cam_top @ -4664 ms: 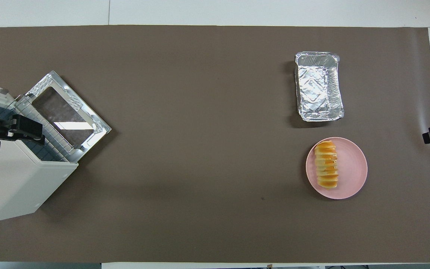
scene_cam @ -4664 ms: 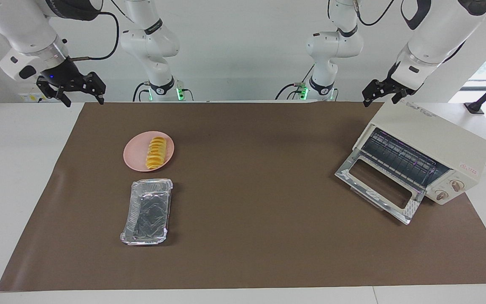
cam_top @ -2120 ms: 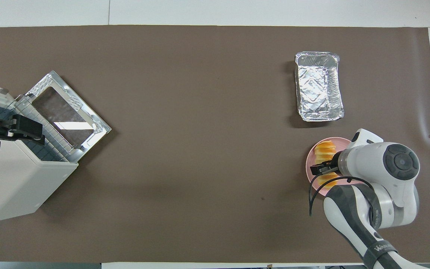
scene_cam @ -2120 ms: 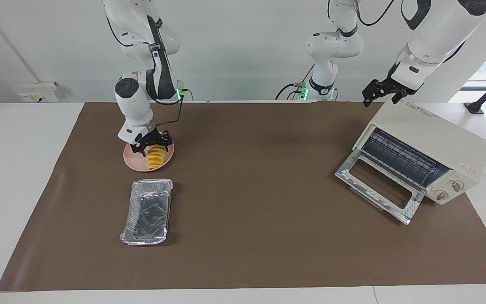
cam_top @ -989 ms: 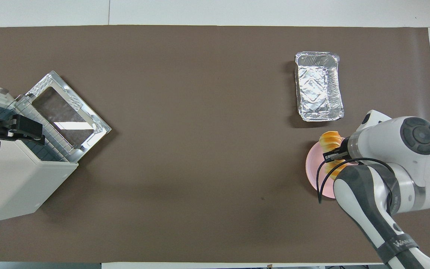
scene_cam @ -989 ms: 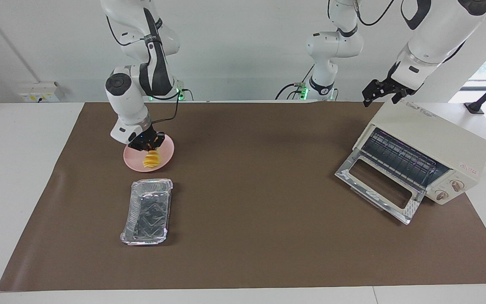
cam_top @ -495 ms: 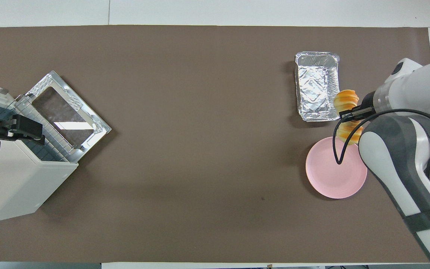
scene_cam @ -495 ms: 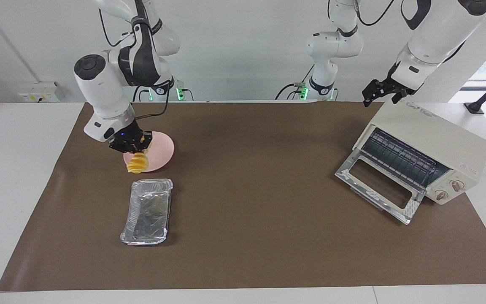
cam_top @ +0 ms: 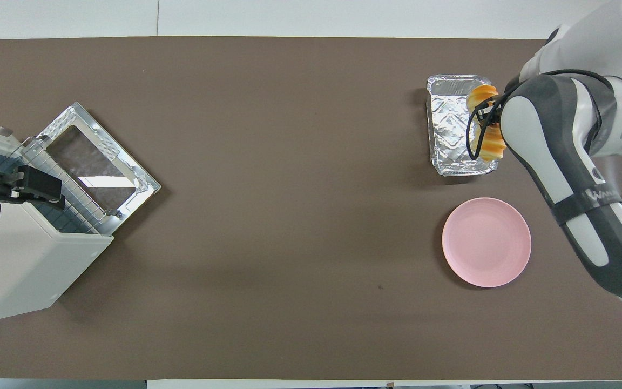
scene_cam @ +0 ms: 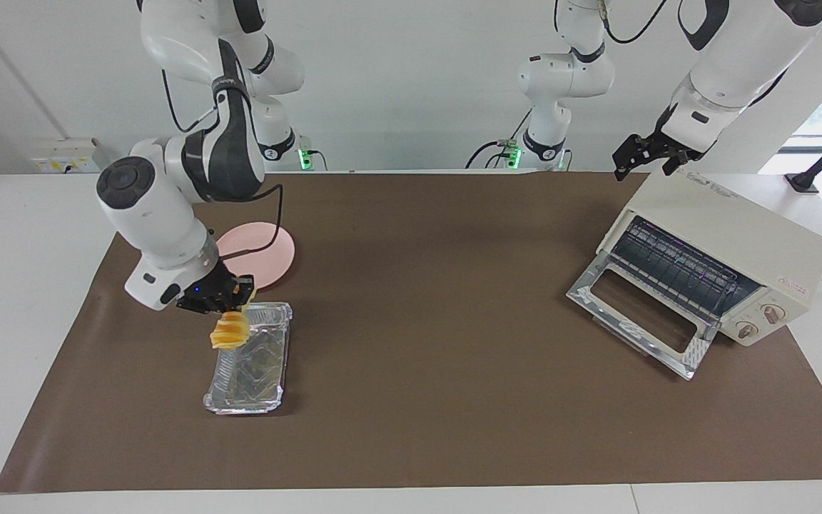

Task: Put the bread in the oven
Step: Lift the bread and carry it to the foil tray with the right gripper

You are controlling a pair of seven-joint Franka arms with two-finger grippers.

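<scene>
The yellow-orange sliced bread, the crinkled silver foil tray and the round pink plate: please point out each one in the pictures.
yellow-orange sliced bread (scene_cam: 229,333), facing view, on the hanging lower slices.
crinkled silver foil tray (cam_top: 451,127), overhead view, on the bare foil floor.
round pink plate (cam_top: 486,241), overhead view, on the bare centre.

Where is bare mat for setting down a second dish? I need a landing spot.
The wide brown mat between the pink plate and the oven is bare. It is crowded where the right hand holds the bread over the foil tray.

One bread (scene_cam: 230,333), one oven (scene_cam: 718,257), one foil tray (scene_cam: 257,371), one pink plate (scene_cam: 268,251), two arms.
</scene>
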